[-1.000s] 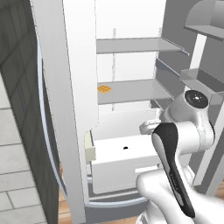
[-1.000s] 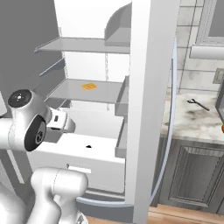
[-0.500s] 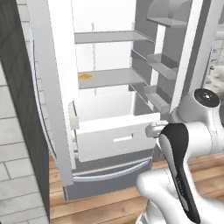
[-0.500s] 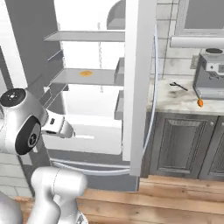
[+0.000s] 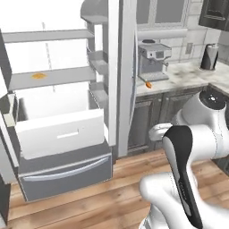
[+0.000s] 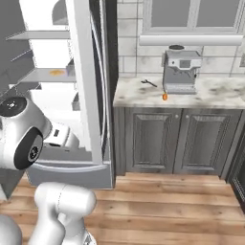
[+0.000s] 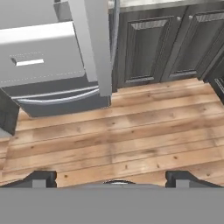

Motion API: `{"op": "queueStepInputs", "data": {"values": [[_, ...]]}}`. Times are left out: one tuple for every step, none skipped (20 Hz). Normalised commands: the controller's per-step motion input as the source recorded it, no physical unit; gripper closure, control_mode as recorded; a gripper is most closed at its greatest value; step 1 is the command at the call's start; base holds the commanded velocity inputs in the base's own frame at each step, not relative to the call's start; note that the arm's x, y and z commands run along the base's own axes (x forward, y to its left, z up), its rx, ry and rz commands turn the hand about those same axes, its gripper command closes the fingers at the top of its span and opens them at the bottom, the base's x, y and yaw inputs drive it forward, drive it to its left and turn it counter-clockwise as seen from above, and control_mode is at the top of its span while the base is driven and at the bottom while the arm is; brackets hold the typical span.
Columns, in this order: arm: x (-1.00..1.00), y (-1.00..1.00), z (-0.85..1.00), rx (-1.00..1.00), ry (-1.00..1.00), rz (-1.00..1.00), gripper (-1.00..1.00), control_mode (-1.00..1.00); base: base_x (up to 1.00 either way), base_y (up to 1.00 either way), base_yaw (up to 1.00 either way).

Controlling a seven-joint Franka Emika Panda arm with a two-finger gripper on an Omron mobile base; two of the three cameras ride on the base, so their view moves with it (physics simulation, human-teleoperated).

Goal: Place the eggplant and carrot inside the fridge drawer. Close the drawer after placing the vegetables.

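Over bare floor my gripper (image 7: 111, 175) hung wide, holding nothing; fridge drawer (image 5: 60, 133) stood pulled out, ready for the carrot (image 6: 165, 96) on the counter (image 6: 215, 93).

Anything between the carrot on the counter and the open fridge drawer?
Yes: the open fridge door stands edge-on between them. The carrot lies on the counter right of it, the fridge drawer is pulled out left of it. A carry would likely have to go round the door's front edge.
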Motion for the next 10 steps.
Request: {"op": "queueStepInputs", "data": {"values": [[0.0, 0.0, 0.0, 0.0, 0.0, 0.0, -1.0, 1.0, 0.0, -1.0, -0.04], [0.0, 0.0, 0.0, 0.0, 0.0, 0.0, -1.0, 1.0, 0.11, -1.0, 0.0], [0.0, 0.0, 0.0, 0.0, 0.0, 0.0, -1.0, 1.0, 0.29, -1.0, 0.0], [0.0, 0.0, 0.0, 0.0, 0.0, 0.0, -1.0, 1.0, 0.48, -1.0, 0.0], [0.0, 0.0, 0.0, 0.0, 0.0, 0.0, -1.0, 1.0, 0.54, -1.0, 0.0], [0.0, 0.0, 0.0, 0.0, 0.0, 0.0, -1.0, 1.0, 0.64, -1.0, 0.0], [0.0, 0.0, 0.0, 0.0, 0.0, 0.0, -1.0, 1.0, 0.72, -1.0, 0.0], [0.0, 0.0, 0.0, 0.0, 0.0, 0.0, -1.0, 1.0, 0.77, -1.0, 0.0], [0.0, 0.0, 0.0, 0.0, 0.0, 0.0, -1.0, 1.0, 0.87, -1.0, 0.0], [0.0, 0.0, 0.0, 0.0, 0.0, 0.0, -1.0, 1.0, 1.0, -0.87, 0.05]]}}
